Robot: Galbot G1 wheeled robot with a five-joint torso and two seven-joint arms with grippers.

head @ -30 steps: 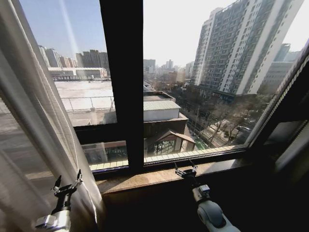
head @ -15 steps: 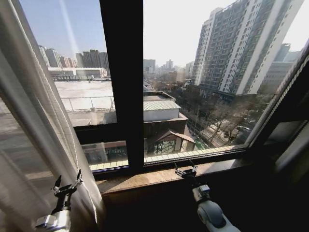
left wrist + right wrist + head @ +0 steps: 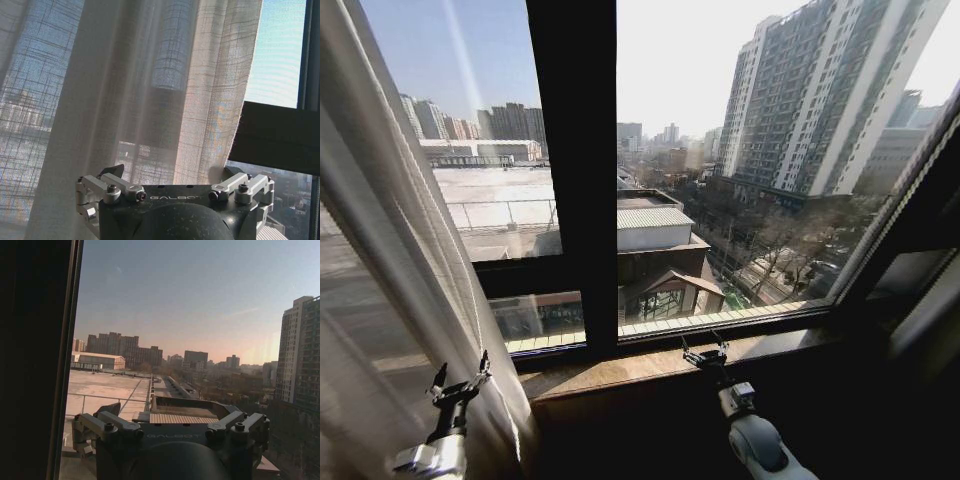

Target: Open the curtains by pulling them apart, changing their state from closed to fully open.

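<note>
Nothing had moved in the last second. The curtains (image 3: 390, 270) stayed bunched at the frame's left. The left gripper (image 3: 460, 382) and right gripper (image 3: 705, 352) waited low, fingers spread, holding nothing. The job looked nearly done.

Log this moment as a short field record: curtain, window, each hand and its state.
curtain: sheer white curtain gathered at the window's left side
window: glass mostly uncovered; black window frame runs down the middle, stone sill below
left hand: left hand open, raised right beside the curtain's lower edge, holding nothing
right hand: right hand open, over the sill, pointing at bare glass
task status: left panel drawn aside; city view exposed
</note>
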